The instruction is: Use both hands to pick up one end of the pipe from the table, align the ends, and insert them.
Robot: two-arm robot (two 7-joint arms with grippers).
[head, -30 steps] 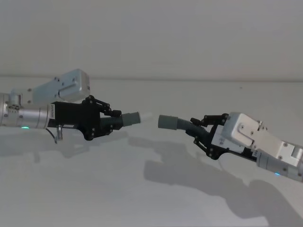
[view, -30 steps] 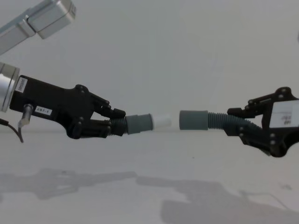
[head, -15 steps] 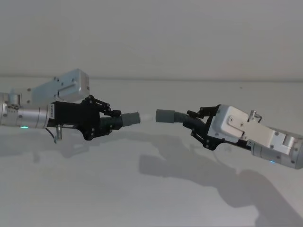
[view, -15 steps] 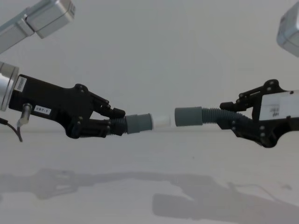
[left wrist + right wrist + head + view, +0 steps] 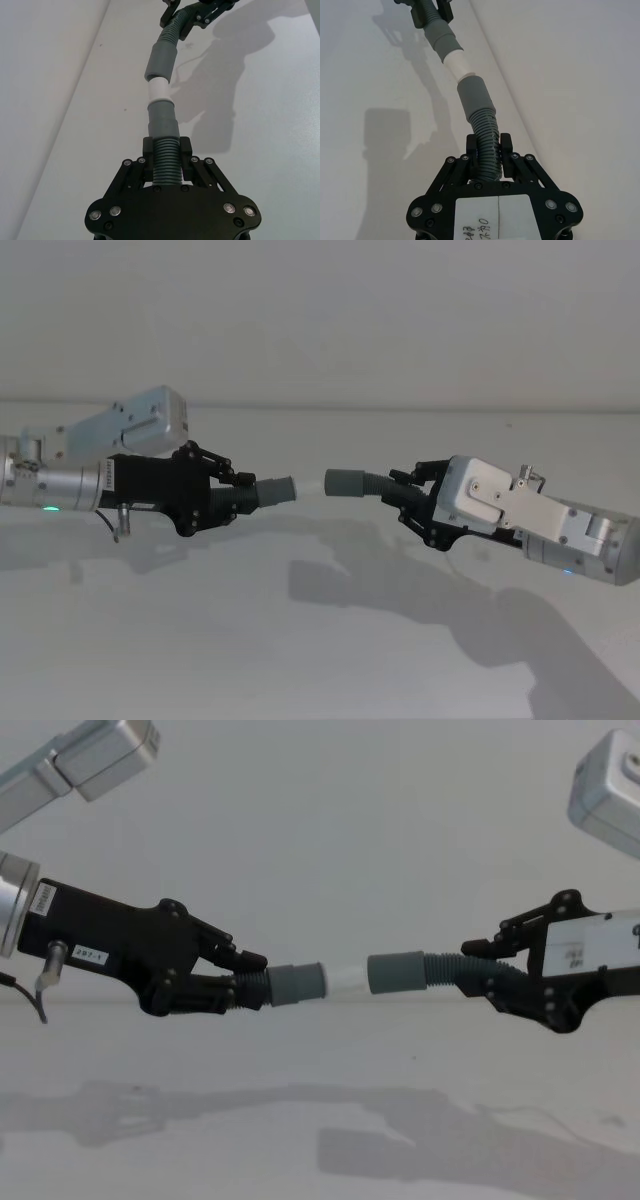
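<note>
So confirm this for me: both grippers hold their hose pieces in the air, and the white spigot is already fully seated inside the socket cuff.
Not seated. The chest view shows the white spigot exposed, just meeting the socket cuff. The left gripper and right gripper do hold both pieces aloft.

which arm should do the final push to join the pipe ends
Right, probably. The right claw holds the socket cuff level with the white spigot, nearly touching. The left claw grips the straight piece.

left arm (image 5: 20,910) cropped, spigot (image 5: 347,980) seating unclear
</note>
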